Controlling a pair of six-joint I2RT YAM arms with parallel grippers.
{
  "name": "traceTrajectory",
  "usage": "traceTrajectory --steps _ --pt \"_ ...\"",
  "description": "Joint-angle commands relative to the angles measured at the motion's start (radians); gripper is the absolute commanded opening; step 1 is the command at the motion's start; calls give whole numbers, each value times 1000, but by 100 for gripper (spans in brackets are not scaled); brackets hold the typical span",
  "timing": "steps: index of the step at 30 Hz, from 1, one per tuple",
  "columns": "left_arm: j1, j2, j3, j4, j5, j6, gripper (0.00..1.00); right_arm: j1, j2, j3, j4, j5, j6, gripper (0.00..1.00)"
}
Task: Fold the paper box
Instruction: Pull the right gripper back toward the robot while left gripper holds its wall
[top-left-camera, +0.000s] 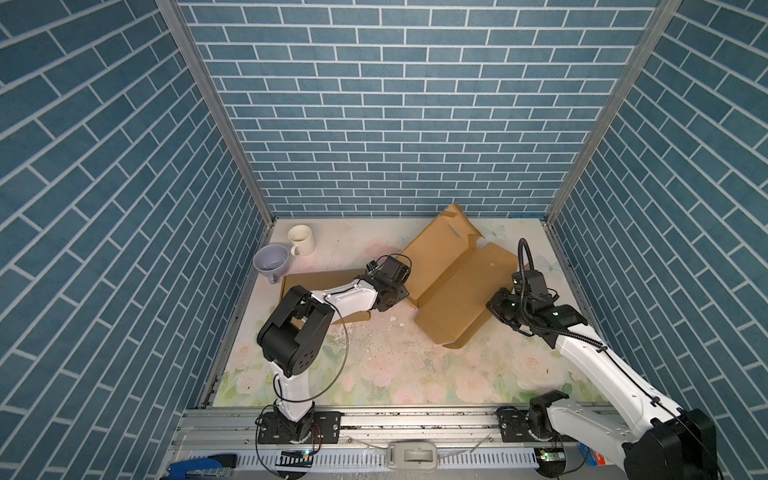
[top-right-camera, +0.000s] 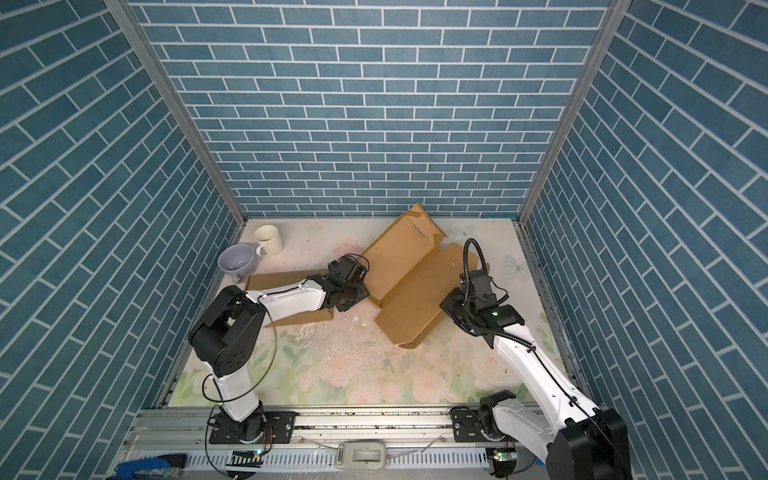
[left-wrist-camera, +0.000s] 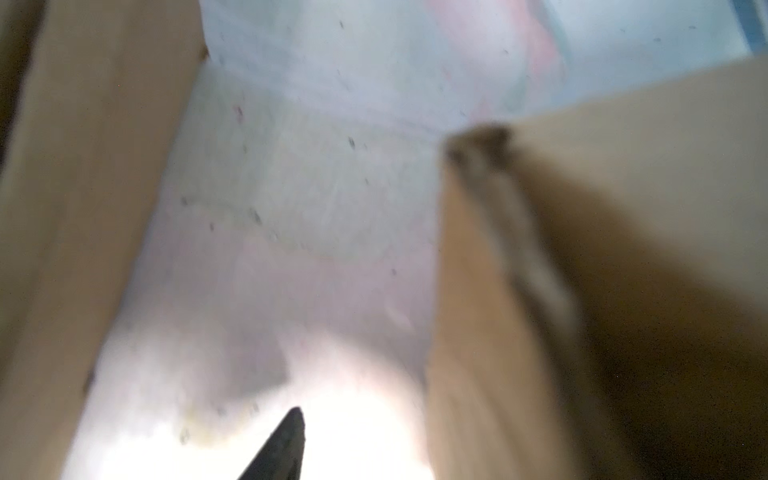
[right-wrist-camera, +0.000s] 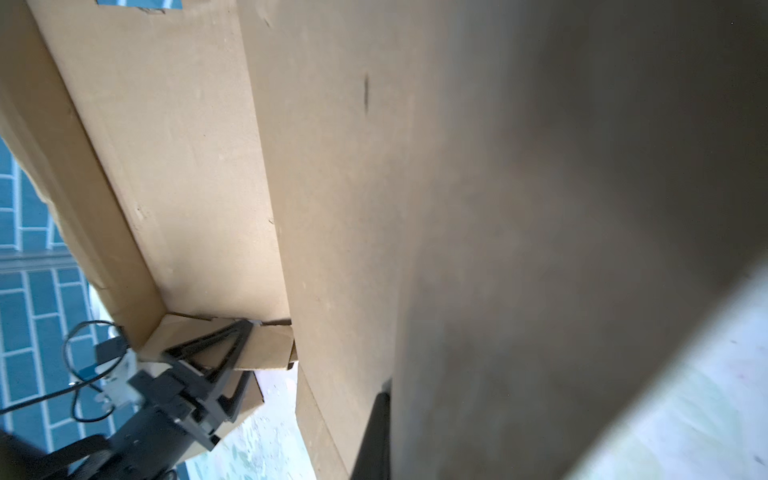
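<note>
Paper box (top-left-camera: 453, 286) is lying opened, right of the left gripper (top-left-camera: 392, 297). Left of it, lavender cup (top-left-camera: 271, 259) is standing beside upright cream mug (top-left-camera: 300, 240). Only right wrist view is showing left jaws apart, straddling a flap (right-wrist-camera: 266, 347); right gripper (top-left-camera: 500, 305) is clamping the box edge.

The brown paper box (top-left-camera: 457, 291) lies unfolded at the table's (top-left-camera: 415, 374) back right. 1 long panel tilts up toward the rear wall, 1 is held up by the right gripper, and a short flap stands at its near end. A flat cardboard piece (top-left-camera: 316, 279) lies apart on its left.
</note>
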Motion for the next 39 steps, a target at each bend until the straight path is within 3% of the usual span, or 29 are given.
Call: traceTrajectory --steps 1,9,15,19,26,28,34,39 --pt "-19 -89 -44 -7 63 21 63 -10 50 105 -154 11 -127 4" --pt "-18 -232 -64 -59 50 117 72 -50 187 302 -313 -59 -296 0" --pt "6 -340 -41 -167 38 265 73 -84 300 473 -468 -98 -462 0" --pt "46 -385 -4 -194 118 349 75 -88 367 588 -567 -84 -562 0" --pt "97 -420 -11 -172 202 430 76 -84 467 774 -736 4 -741 0" --pt "131 -432 -35 -149 224 446 76 -80 500 832 -781 85 -812 0" --pt "182 -463 -42 -144 202 544 76 -41 609 1029 -842 186 -988 0" --pt "211 -513 -50 -149 143 655 76 31 681 1145 -845 230 -1226 0"
